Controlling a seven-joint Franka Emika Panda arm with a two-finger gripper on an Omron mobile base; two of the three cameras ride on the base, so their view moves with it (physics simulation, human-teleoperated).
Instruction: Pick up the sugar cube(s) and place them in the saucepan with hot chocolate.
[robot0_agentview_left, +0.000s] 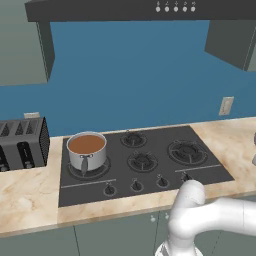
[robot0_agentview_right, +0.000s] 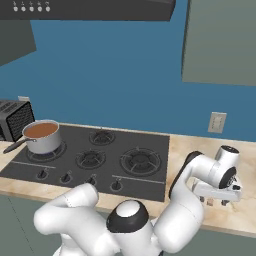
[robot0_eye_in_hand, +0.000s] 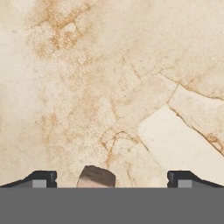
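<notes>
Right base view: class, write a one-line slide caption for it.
Saucepan of brown liquid on the cooktop's left burner; white arm reaches down to the counter at right.

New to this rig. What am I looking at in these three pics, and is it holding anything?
It's a rendered kitchen with a white robot arm on a driving base. Two pictures come from cameras on the base, behind the arm to its left and right. The third looks along the claw from the hand.

On the beige stone counter sits a black cooktop. A saucepan of brown liquid stands on its left burner, and a black toaster sits further left.

The arm reaches down to the counter right of the cooktop. In the hand picture the claw is wide open over the counter, holding nothing. A small brownish, pale-sided thing shows between its tips, possibly a sugar cube; too cropped to tell.
</notes>
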